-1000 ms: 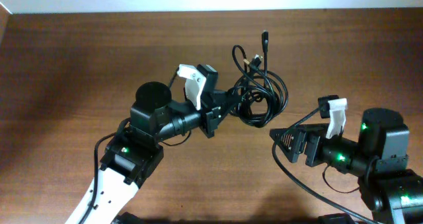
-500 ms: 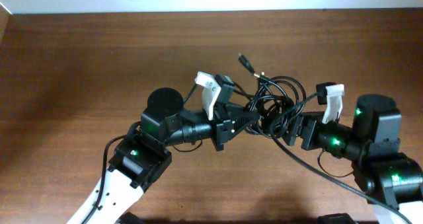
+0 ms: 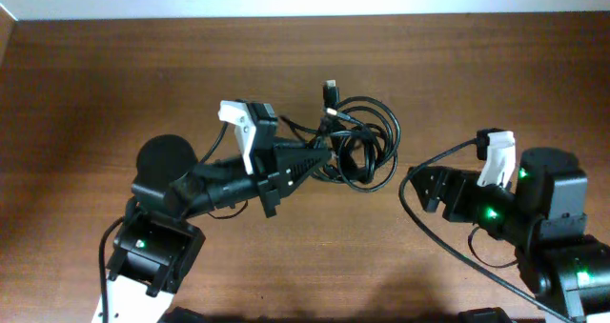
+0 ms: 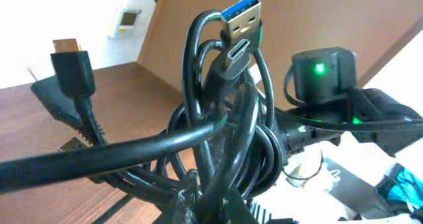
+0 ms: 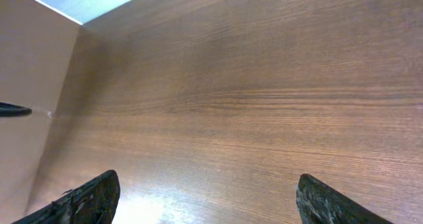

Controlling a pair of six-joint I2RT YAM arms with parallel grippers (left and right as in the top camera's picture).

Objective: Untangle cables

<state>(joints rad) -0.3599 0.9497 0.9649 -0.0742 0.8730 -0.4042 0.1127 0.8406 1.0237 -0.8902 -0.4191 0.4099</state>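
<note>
Gripping glossy black looped cables (image 3: 351, 159), left jaws clamped, right jaws spread wide, woodgrain table (image 5: 264, 85).

Glossy black cables (image 4: 228, 151), seemingly rubbery; smooth wood-grain table (image 5: 264, 85)

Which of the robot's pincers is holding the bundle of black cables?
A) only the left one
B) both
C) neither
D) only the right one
A: the left pincer is closed on the cables, while the right pincer stands open and apart from them, with only bare table showing between its fingers.
</note>
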